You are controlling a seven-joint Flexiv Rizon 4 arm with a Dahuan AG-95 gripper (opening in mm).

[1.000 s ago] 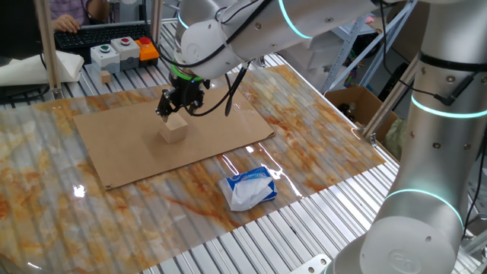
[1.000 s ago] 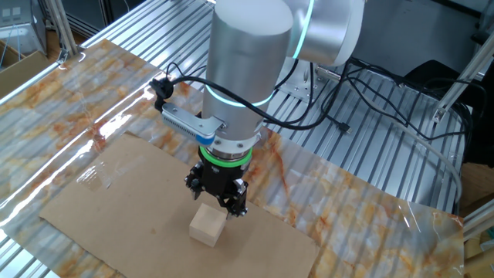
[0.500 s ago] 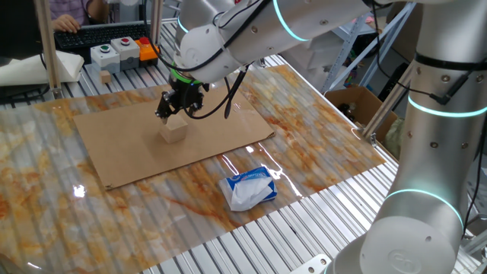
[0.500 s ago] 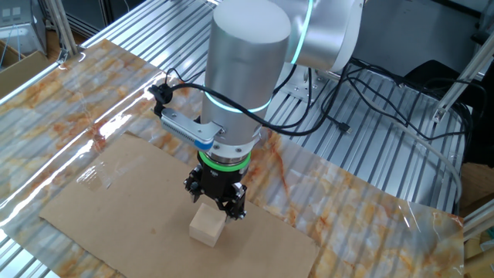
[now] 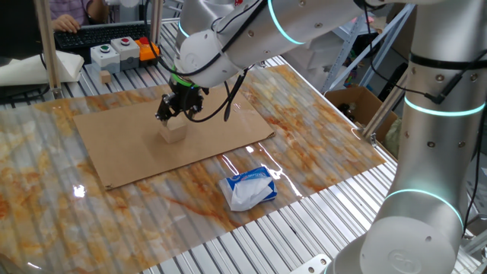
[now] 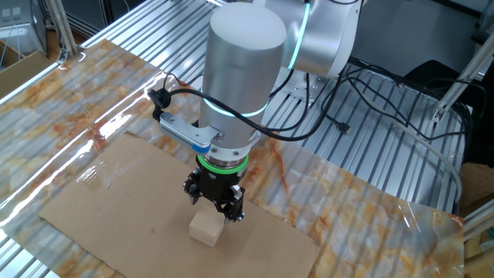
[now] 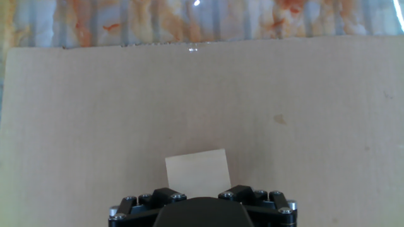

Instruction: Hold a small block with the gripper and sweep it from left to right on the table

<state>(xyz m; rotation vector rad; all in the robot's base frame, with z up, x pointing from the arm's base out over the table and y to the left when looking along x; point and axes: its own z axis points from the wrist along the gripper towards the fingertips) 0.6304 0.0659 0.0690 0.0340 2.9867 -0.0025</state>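
The small block, a light-tan wooden cube, rests on the brown cardboard sheet that lies on the marbled table. My gripper, black with a green ring, hangs straight over it with its jaws open and its tips just above the cube's top. From the other side, the gripper stands right above the block. In the hand view the block lies between the two fingers, nothing pinched. The block's lower edge is hidden behind the gripper body.
A white-and-blue soft packet lies on the table off the cardboard's near right corner. A button box sits at the far left edge, an open cardboard box beyond the right edge. Black cables run over the ribbed slats behind the arm.
The gripper has come down a little closer to the block, jaws unchanged. The block has not moved.
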